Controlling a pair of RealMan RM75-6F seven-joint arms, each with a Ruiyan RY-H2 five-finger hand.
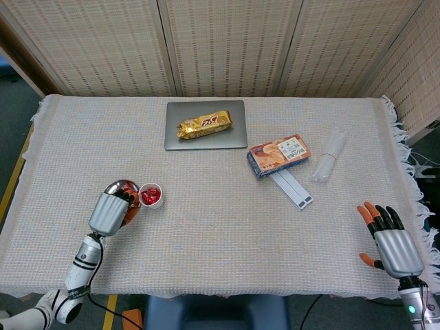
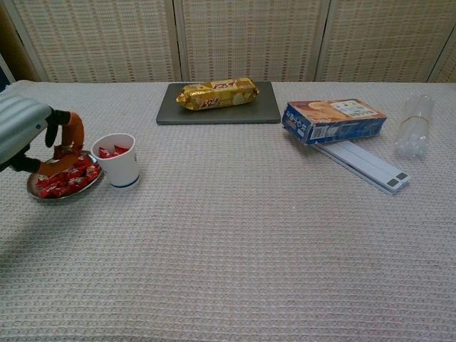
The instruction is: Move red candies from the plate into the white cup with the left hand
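Red candies (image 2: 65,179) are piled on the metal plate (image 2: 37,192), which sits near the left front of the table (image 1: 220,206). More red candies are seen inside the white cup (image 2: 119,161), which stands upright just right of the plate, touching or nearly touching its rim. A red candy (image 2: 64,151) is pinched between the orange-tipped fingers (image 2: 74,128) of the left hand (image 1: 110,212), raised above the plate and just left of the cup; in the head view most of the plate is covered by that hand. The right hand (image 1: 393,244) is seen at the right front corner of the table, fingers spread apart, nothing held.

Further back, a gold snack bar (image 1: 205,125) is laid on a grey tray (image 1: 237,137). To its right, a blue and orange box (image 1: 278,155) is set partly over a white flat strip (image 1: 294,189). A clear plastic bundle (image 1: 328,157) is placed right of the box, apart from it.
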